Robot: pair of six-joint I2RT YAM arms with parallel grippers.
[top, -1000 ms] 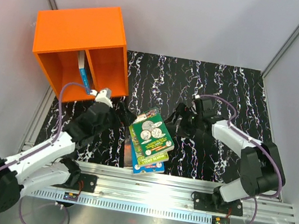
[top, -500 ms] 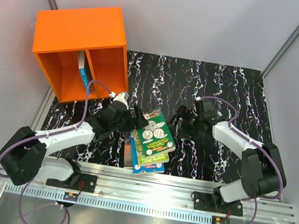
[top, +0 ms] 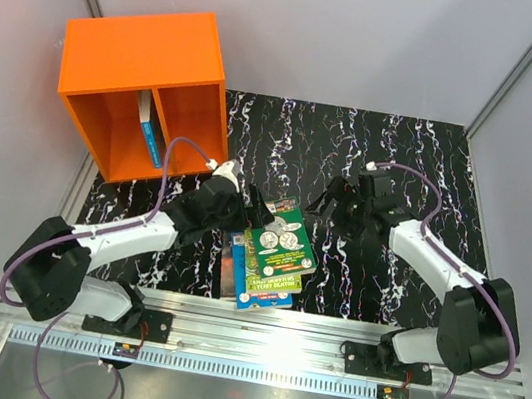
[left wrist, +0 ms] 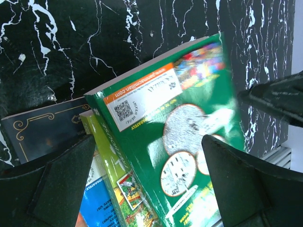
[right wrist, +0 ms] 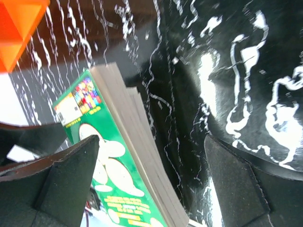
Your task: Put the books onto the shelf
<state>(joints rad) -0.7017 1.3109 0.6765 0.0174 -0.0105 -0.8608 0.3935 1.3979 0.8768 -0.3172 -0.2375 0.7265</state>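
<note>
The books [top: 272,259] lie stacked near the table's front edge, a green one [left wrist: 189,127] on top. Under it show a yellow-green cover [left wrist: 102,158], a blue one [left wrist: 102,208] and a dark one [left wrist: 42,130]. My left gripper [top: 249,212] hovers open over the stack's left far corner, its fingers [left wrist: 52,189] straddling the green book's spine edge. My right gripper [top: 330,210] is open just right of the stack, facing the green book's page edge [right wrist: 142,156]. The orange shelf [top: 137,58] stands at the far left, with a thin blue book [top: 149,127] leaning on its divider.
Grey walls enclose the black marbled table [top: 394,159] on the left, right and back. A metal rail [top: 324,345] runs along the near edge, just in front of the stack. The shelf's corner [right wrist: 16,23] shows in the right wrist view.
My left arm has swung right from the shelf's front to the stack. The green top book has slid slightly to the right. My right gripper has backed off a little to the right.
</note>
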